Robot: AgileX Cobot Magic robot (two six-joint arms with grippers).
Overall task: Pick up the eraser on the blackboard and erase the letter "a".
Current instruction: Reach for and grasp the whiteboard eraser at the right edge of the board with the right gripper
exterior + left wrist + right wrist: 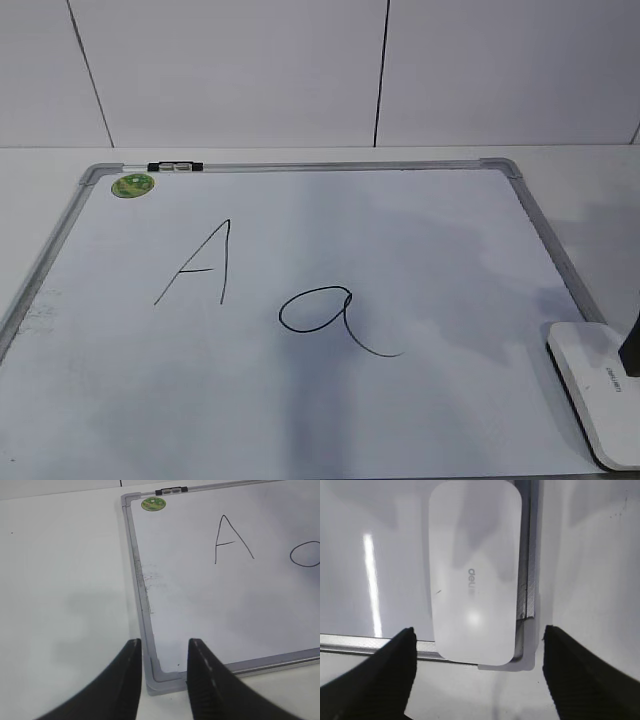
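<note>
A: Right hand [477, 640] state?

B: Spread wide, holding nothing. Its two dark fingers [385, 670] stand either side of the eraser [474, 575], clear of it, hand poised above.

A: Eraser position, relative to the blackboard [420, 260]?

B: Lying flat on the blackboard's near right corner, white back up, grey lettering showing. One long edge runs along the right frame rail; its near end overlaps the bottom rail. In the exterior view only a dark sliver of the right arm shows at the frame edge, just beside the eraser.

A: Left hand [164, 647]?

B: Partly parted, empty. The fingertips [197, 652] straddle the blackboard's near left corner from above; they are not touching it.

A: Writing on the blackboard?

B: The letter "a" [330, 315] sits near the middle, intact, well apart from the eraser. A capital "A" [200, 265] is to its left. A green sticker [132, 185] marks the far left corner, and a marker [174, 167] lies on the far rail beside it.

A: Support?

B: Blackboard lies flat on the white bench [65, 580].
</note>
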